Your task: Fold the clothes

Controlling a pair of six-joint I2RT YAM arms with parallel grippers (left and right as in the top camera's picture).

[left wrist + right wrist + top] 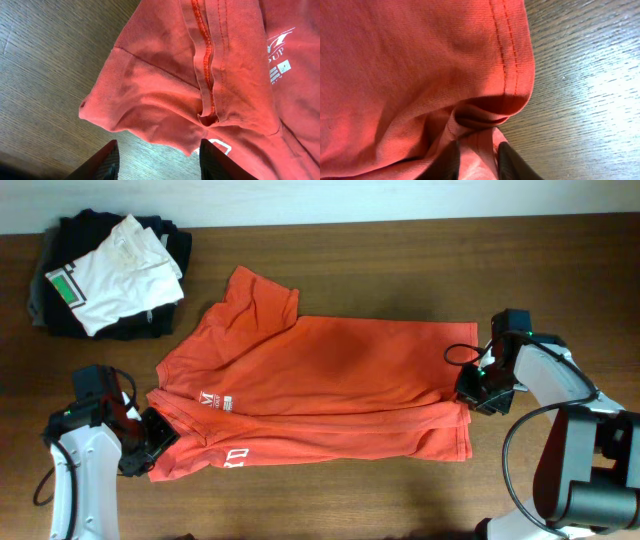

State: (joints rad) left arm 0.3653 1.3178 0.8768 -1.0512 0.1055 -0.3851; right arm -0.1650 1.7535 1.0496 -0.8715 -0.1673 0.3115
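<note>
The clothes (330, 390), a red-orange T-shirt with white lettering, lie across the middle of the wooden table (400, 260), with the lower part folded up in a long band along the front. My left gripper (150, 442) stands open at the shirt's lower left corner. In the left wrist view the left gripper (159, 162) has bare wood between its fingers, and the bunched sleeve (150, 110) lies just beyond its tips. My right gripper (472, 392) sits at the shirt's right edge. In the right wrist view the right gripper (477, 162) has a fold of the hem (510, 75) between its parted fingers.
A pile of black folded garments (60, 250) with a white garment with a green patch (120, 270) on top sits at the back left corner. Bare wood runs along the back and to the right of the shirt.
</note>
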